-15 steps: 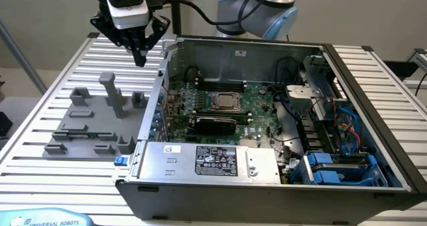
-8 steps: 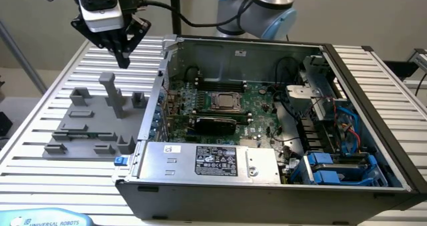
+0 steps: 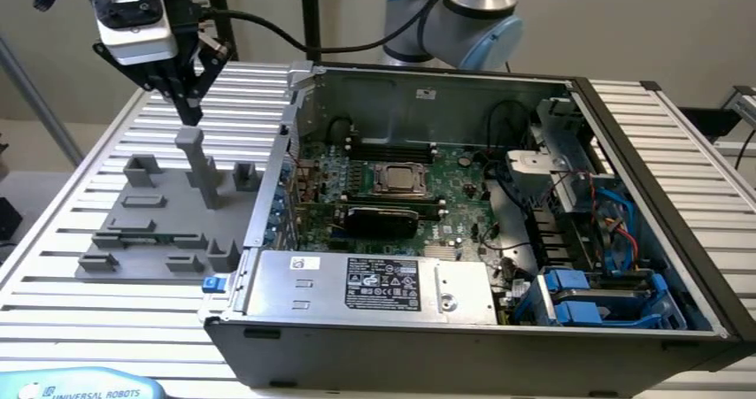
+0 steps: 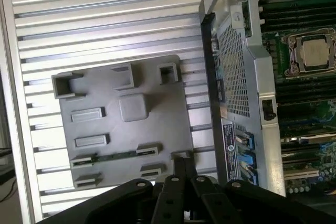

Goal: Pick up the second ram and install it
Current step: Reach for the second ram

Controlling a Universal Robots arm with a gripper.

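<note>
Hovering over the gray holder [image 4: 163, 119] with a shut, empty hand [image 3: 189, 107]; not yet lifting the second ram [image 4: 115, 155] lying there.

- The gripper [image 3: 189, 114] is black, with a matt finish on its links and fingers.
- Directly under the gripper, the fixture plate [image 3: 165, 226] looks like gray plastic, matt and without shine.
- In one slot of this plate, the second ram [image 4: 116, 156] is a dull dark-green board.
- Below the gripper and the plate, the table [image 3: 71, 293] is ribbed light metal with a soft satin shine.
- Beside the gripper, the computer case [image 3: 473, 89] is bare gray sheet metal, smooth.
</note>
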